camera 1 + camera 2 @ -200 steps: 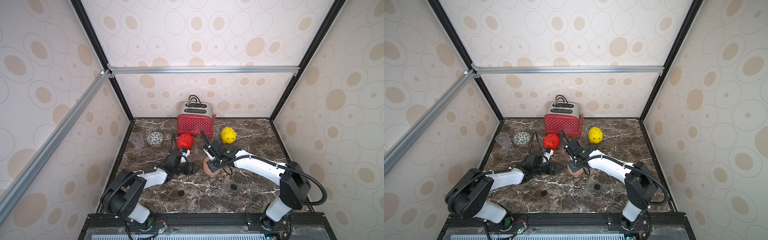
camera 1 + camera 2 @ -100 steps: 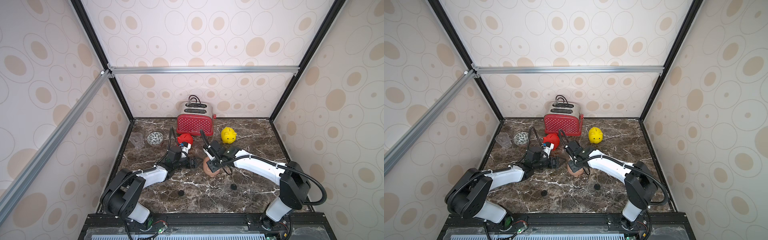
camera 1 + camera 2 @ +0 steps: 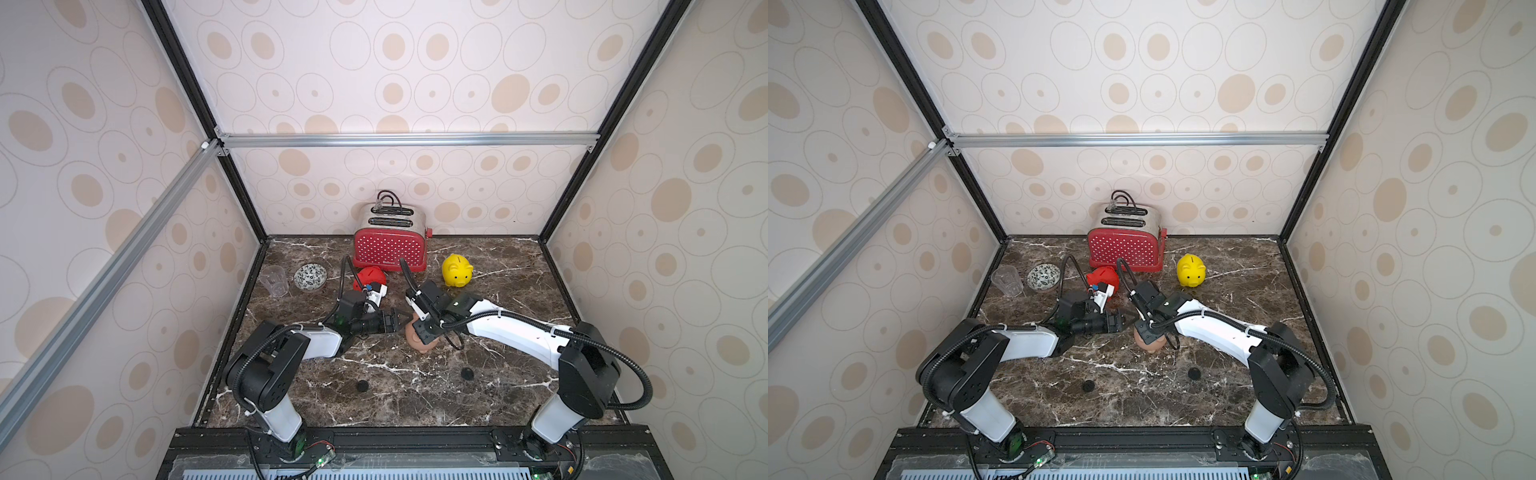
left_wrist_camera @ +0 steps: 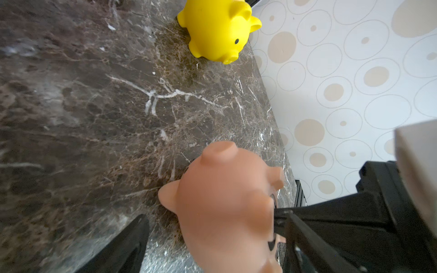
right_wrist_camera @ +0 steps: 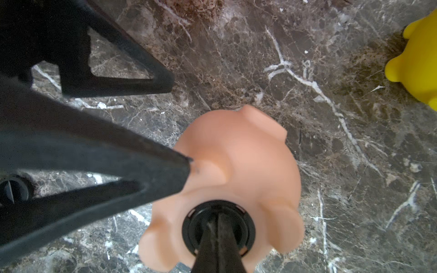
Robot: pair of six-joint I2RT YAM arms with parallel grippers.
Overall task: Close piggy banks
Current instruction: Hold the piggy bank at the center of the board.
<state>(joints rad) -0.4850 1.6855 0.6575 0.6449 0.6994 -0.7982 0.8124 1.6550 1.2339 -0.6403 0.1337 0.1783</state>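
Observation:
The peach-pink piggy bank (image 3: 419, 340) (image 3: 1149, 341) lies belly-up at the table's middle. A black plug (image 5: 218, 222) sits in its belly hole. My right gripper (image 5: 216, 218) (image 3: 424, 329) is shut, with its tips pressed onto that plug. My left gripper (image 4: 209, 215) (image 3: 397, 321) is open around the pink pig (image 4: 224, 201). One of its fingers (image 5: 170, 165) touches the pig by a leg and the other stands apart. The red piggy bank (image 3: 370, 276) is behind the left arm. The yellow piggy bank (image 3: 456, 270) (image 4: 215, 30) stands upright at the back right.
A red polka-dot toaster (image 3: 390, 247) stands against the back wall. A patterned bowl (image 3: 310, 275) and a clear cup (image 3: 274, 280) sit at the back left. Two loose black plugs (image 3: 362, 385) (image 3: 467, 373) lie nearer the front. Enclosure walls close three sides.
My left gripper has opened wider and moved right, up to the pink pig. The right gripper has stayed shut on the belly plug. The pigs have not moved.

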